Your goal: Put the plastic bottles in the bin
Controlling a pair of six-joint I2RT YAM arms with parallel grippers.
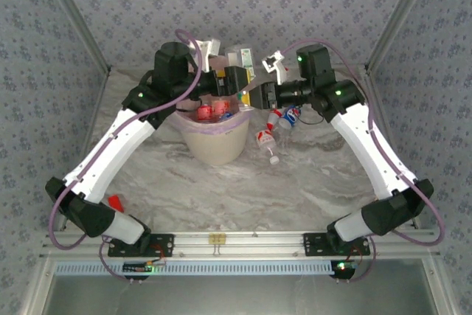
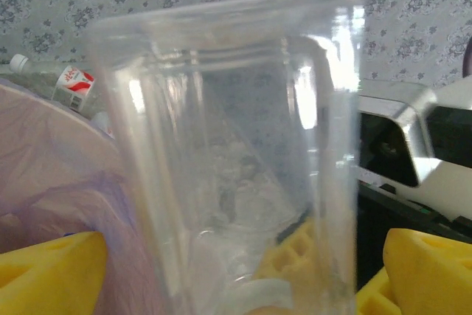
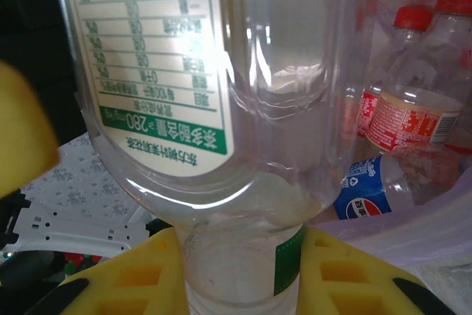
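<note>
Jaws of the right gripper (image 3: 240, 274) pinch the neck of a clear plastic bottle (image 3: 221, 71) whose white-and-green label reads "280", held over the far rim of the round cream bin (image 1: 217, 145) lined with a pink bag. Jaws of the left gripper (image 2: 243, 278) stand wide around that bottle's body. The right wrist view shows a blue Pepsi label (image 3: 361, 197) and two red caps (image 3: 413, 16) inside the bin. Overhead, three bottles (image 1: 274, 119) lie on the bench (image 1: 310, 182) right of the bin.

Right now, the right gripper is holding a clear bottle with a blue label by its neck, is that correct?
Not quite: the label is green and white, not blue, as the right wrist view shows. The right gripper does hold the clear bottle by its neck.
</note>
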